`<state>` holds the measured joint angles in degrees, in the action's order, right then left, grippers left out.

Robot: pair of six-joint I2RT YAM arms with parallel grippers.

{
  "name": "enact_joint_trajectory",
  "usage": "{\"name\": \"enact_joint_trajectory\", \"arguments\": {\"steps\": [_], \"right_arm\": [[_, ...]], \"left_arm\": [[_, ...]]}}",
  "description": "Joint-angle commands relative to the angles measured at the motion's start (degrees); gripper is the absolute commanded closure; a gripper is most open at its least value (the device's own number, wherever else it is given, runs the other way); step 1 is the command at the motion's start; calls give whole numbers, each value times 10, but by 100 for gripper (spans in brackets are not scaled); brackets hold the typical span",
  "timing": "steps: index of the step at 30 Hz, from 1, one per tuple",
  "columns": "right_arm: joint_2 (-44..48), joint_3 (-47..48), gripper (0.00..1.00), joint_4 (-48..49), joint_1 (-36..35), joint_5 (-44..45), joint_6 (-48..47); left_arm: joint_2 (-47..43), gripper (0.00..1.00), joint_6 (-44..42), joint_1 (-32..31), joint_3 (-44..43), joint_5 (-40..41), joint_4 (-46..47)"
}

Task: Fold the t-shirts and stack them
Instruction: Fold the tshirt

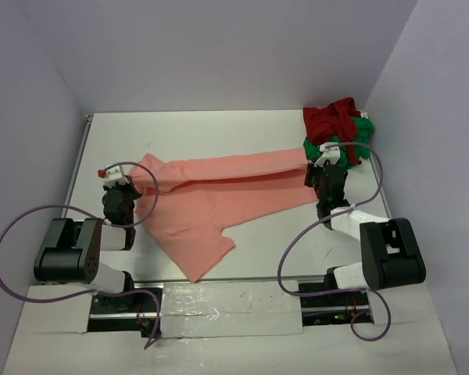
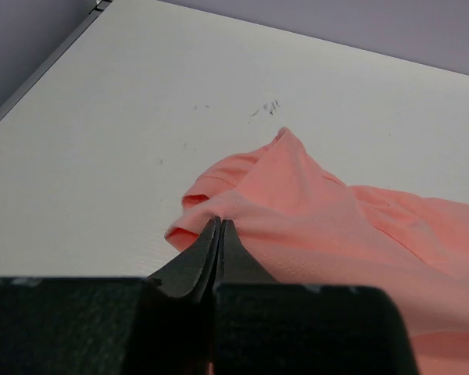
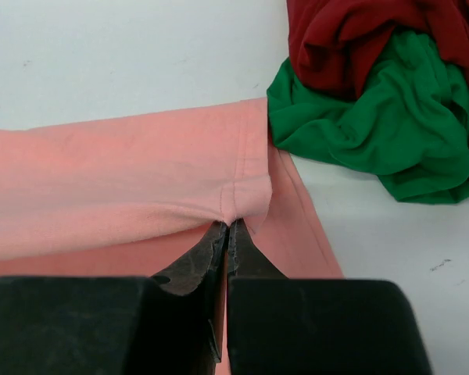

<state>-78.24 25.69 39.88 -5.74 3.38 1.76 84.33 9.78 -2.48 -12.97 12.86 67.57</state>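
The salmon-pink t-shirt lies stretched across the middle of the table, one edge pulled taut between both grippers. My left gripper is shut on its left corner; in the left wrist view the pinched cloth bunches at the closed fingertips. My right gripper is shut on the hemmed right edge, fingertips together. The dark red t-shirt and bright green t-shirt lie crumpled in a heap at the back right, also in the right wrist view.
The white table is walled at the back and on both sides. The heap of shirts lies just beyond my right gripper. A loose flap of the pink shirt hangs toward the near edge.
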Motion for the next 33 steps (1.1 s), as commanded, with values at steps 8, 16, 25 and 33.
{"name": "enact_joint_trajectory", "arguments": {"steps": [8, 16, 25, 33], "right_arm": [[11, -1, 100, 32, 7, 8, -10], [10, 2, 100, 27, 6, 7, -11], [54, 86, 100, -109, 6, -59, -54], [198, 285, 100, -429, 13, -106, -97]], "left_arm": [[0, 100, -7, 1, -5, 11, 45], [-1, 100, -7, 1, -4, 11, 46], [-87, 100, -12, -2, -109, 15, -191], [-292, 100, 3, 79, -302, -108, -590]]}}
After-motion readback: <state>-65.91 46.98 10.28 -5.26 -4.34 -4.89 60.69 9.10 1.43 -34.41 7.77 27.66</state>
